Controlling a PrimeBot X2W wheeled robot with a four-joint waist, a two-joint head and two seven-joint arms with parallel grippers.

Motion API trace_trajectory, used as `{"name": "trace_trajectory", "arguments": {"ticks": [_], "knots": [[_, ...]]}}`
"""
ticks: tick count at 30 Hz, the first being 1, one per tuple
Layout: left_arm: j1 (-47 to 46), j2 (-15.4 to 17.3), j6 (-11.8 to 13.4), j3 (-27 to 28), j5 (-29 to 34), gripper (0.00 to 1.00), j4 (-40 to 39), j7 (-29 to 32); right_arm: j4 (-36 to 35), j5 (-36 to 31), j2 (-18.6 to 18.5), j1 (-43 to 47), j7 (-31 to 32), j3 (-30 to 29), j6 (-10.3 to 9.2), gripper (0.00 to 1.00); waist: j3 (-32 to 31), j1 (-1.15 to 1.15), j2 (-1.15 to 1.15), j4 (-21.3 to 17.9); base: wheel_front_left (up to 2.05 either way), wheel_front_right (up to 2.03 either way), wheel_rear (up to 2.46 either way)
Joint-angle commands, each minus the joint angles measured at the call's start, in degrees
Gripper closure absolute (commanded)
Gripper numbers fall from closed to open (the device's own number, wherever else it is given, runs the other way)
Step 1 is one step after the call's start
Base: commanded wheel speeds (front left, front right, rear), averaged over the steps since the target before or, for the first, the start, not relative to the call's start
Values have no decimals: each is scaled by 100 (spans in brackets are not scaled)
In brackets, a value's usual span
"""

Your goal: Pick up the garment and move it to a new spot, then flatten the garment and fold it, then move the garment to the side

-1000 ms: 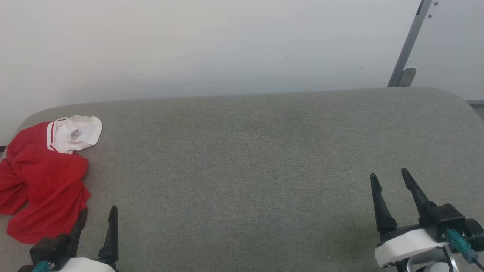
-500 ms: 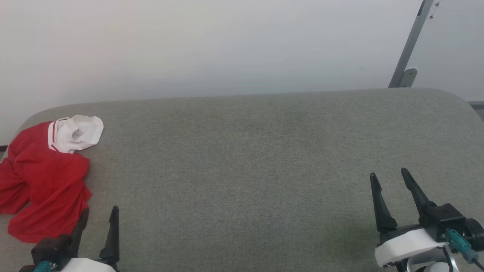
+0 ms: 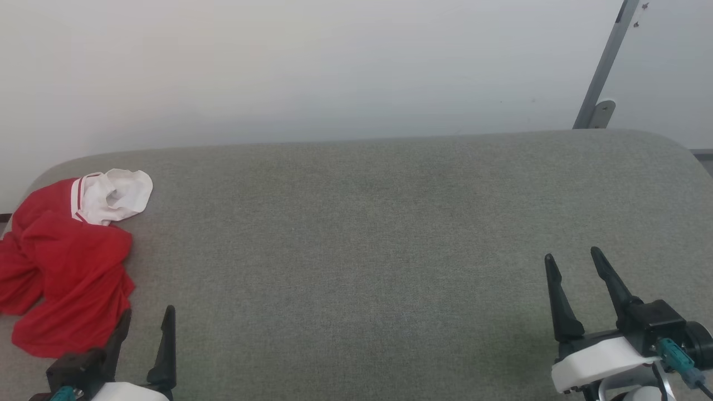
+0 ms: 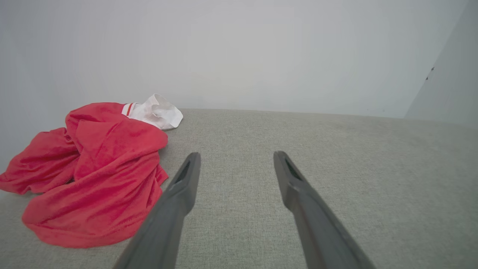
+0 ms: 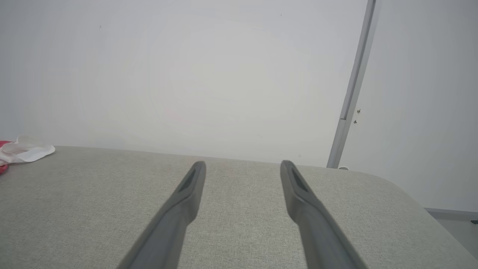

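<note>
Nothing has moved in the past second: the garment [image 3: 67, 278], a crumpled red jersey with a white sleeve bunched uppermost, lies at the rounded left edge of the grey woven surface [image 3: 356, 250]. The left gripper [image 3: 148, 309], just beside the cloth, and the right gripper [image 3: 573, 254], near the right edge, both stand spread and empty, with broad bare fabric between them.

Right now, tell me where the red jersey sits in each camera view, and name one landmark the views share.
Head view: the garment lies crumpled at the far left, just ahead of the left gripper.
Left wrist view: garment at centre-left, reaching the left edge.
Right wrist view: its white sleeve at the left edge.
Shared landmark: the grey cushion's back edge against the white wall.
</note>
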Motion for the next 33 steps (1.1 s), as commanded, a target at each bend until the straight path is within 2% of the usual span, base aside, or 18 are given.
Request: {"name": "trace_trajectory", "arguments": {"ticks": [1, 10, 33], "knots": [[41, 2, 4, -1, -33, 0, -21, -39, -17, 1, 31, 56, -29, 9, -2, 0, 4, 0, 0, 2, 0, 0, 0], [6, -54, 4, -50, -22, 0, 9, -39, -7, -16, 61, 47, -29, 9, -2, 0, 17, 0, 0, 34, 0, 0, 0], [-132, -467, 4, -129, -29, 0, 45, -39, -19, -37, 122, -14, -29, 4, -2, 0, 86, 0, 0, 71, 0, 0, 0]]}}
